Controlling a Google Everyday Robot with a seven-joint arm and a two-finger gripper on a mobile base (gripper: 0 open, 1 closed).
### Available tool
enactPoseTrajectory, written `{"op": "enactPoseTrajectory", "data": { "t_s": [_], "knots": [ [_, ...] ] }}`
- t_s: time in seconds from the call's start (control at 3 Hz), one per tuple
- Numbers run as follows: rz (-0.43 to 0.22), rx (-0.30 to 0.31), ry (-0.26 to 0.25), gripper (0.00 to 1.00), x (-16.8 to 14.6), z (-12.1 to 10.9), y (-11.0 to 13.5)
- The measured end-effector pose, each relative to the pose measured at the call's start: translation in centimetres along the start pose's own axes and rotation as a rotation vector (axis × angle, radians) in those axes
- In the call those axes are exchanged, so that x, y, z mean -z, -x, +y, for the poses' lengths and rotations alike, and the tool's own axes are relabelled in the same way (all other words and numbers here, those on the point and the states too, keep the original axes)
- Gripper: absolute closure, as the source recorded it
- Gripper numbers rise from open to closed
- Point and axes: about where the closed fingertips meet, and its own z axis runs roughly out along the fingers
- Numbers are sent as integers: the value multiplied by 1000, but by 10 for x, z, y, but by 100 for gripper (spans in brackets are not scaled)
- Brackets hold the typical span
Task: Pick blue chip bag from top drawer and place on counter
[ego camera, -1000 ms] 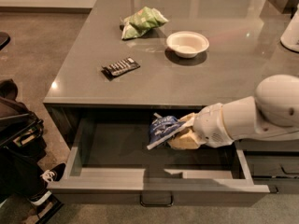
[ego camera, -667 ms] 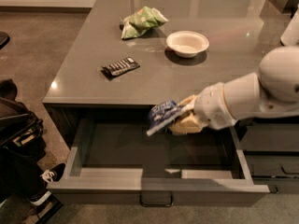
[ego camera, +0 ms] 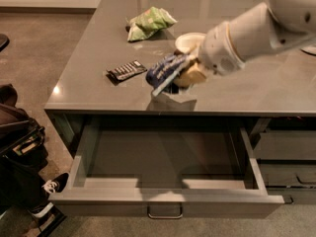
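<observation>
Our gripper [ego camera: 184, 74] clenches the blue chip bag [ego camera: 164, 71] above the counter [ego camera: 84, 83] near its front edge; the top drawer [ego camera: 163, 202] stands open.

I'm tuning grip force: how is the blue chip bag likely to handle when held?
Probably floppy: the blue chip bag droops crumpled from the claw, which holds it by one end over the counter. Likely light, since that end pinch carries it. Its foil may slide on the glossy top.
</observation>
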Motion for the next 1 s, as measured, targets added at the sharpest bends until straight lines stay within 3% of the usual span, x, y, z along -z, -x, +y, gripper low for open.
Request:
{"op": "enactPoseTrajectory", "data": {
  "t_s": [0.33, 0.67, 1.0],
  "knots": [
    [-24, 58, -33, 100, -4, -46, 13],
    [-88, 55, -4, 86, -39, -62, -8],
    [-94, 53, 13, 67, -49, -61, -15]
  ]
}}
